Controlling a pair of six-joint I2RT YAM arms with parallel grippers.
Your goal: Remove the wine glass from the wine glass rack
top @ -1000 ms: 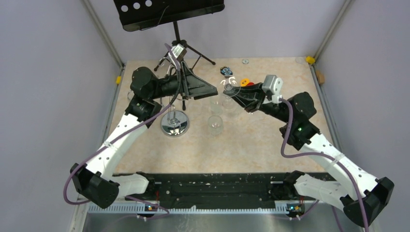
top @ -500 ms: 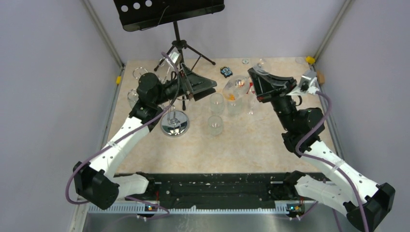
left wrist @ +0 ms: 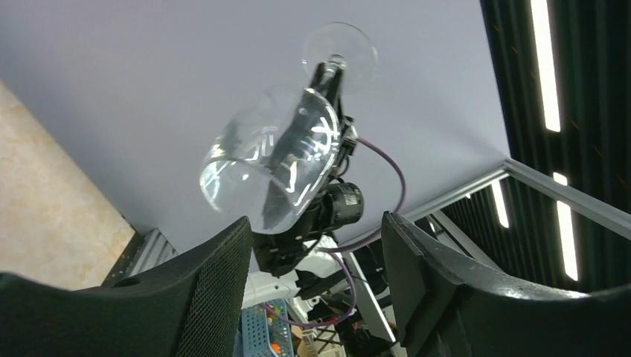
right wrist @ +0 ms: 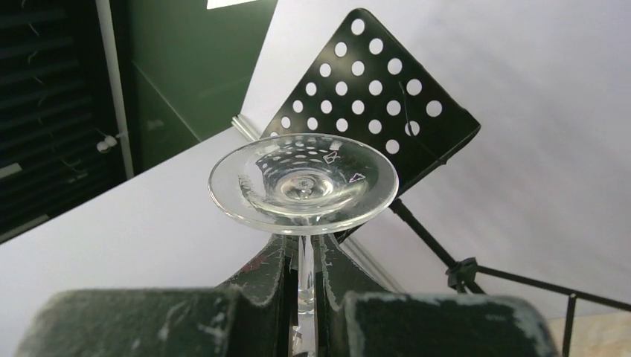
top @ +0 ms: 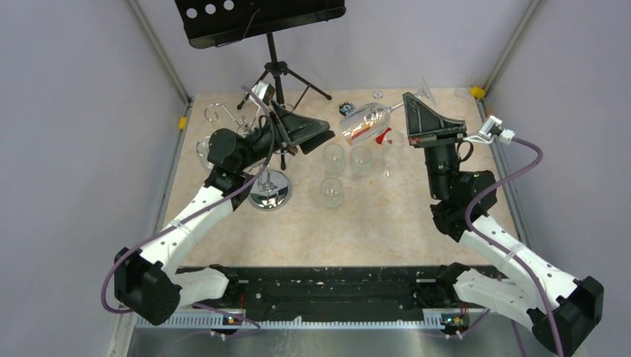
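**Glass off the rack and held aloft in the right gripper**

Over the last second the right gripper (top: 411, 105) rose a little, already well above the table (top: 372, 223), swinging toward the back right corner. The wine glass (top: 364, 123) went with it. Half a second earlier its bowl hung over the tumblers. Now it lay almost on its side in the air, bowl pointing left and foot toward the rear wall.

The right wrist view showed that gripper's fingers (right wrist: 260, 282) pressed together on the thin stem just under the foot of the wine glass (right wrist: 301, 182), so the hold was a pinch on the stem alone.

The left gripper (top: 316, 134) had turned a little toward the glass and dropped slightly. Its fingers (left wrist: 216, 275) stood spread with nothing between them, and its camera looked up at the wine glass (left wrist: 275, 163) from below.

The rack (top: 269, 195) stood near the left arm, its mirrored base on the table and its wire loops partly hidden behind that arm. The glass was well apart from it, with no loop touching the stem or foot.

By that evidence the removal looked done, and what remained was probably to pass the glass to the left gripper. A sideways grip on a smooth stem could let the bowl swing, so a slow handover seemed wise.
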